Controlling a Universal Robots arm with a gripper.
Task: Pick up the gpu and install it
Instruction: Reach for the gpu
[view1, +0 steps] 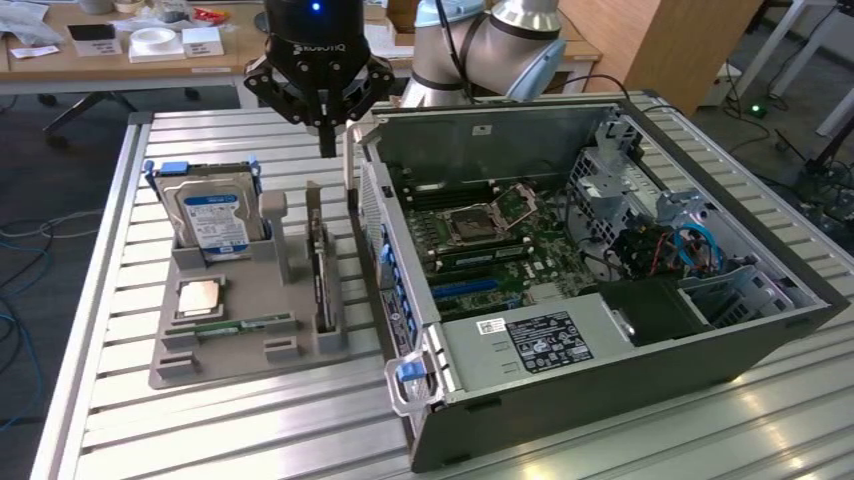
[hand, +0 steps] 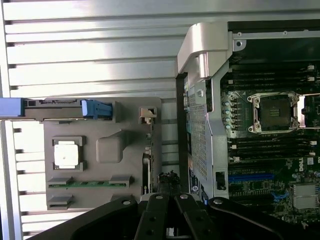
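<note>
The open metal computer case (view1: 601, 400) sits nearest, on the right of the ribbed table (view1: 200, 440). Left of it, one grey moulded holder (view1: 227, 350) carries one hard drive (view1: 214, 215), one square processor (view1: 200, 297), one green memory stick (view1: 247, 324) and the gpu (view1: 322, 275). The gpu is a thin dark card on edge, its long axis running near to far. My gripper (view1: 327, 148) hangs above its far end, pinched together and empty.

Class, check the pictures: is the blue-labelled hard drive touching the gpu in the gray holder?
Apart. The exterior view shows the hard drive and the gpu standing in separate slots of the gray holder, with an upright gray post between them.
</note>
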